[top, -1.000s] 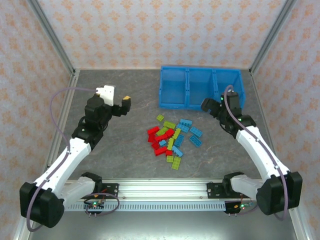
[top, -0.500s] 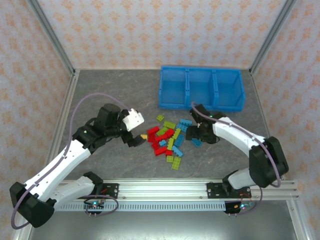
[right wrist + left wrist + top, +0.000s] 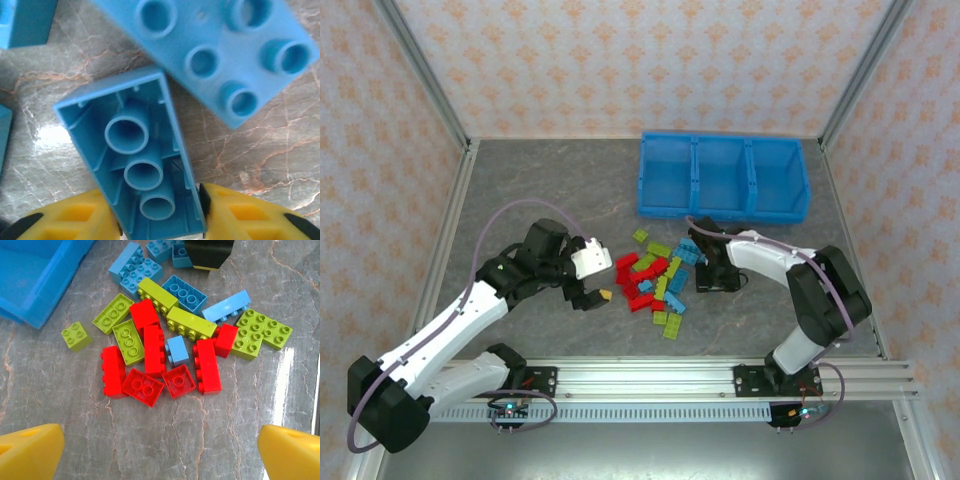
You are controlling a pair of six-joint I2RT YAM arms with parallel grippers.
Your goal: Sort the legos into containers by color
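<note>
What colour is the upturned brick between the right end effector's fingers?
The brick is light blue, clearest in the right wrist view.

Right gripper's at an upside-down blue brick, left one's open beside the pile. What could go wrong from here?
1. The right gripper flanks only the near end of the blue brick. If lifted from there, the brick may pivot or slip out.
2. A second blue brick looks to touch its far corner and could get dragged along.
3. The left gripper hangs open beside tightly packed red bricks, so closing on one may catch two. Both arms are also at the same pile.
</note>
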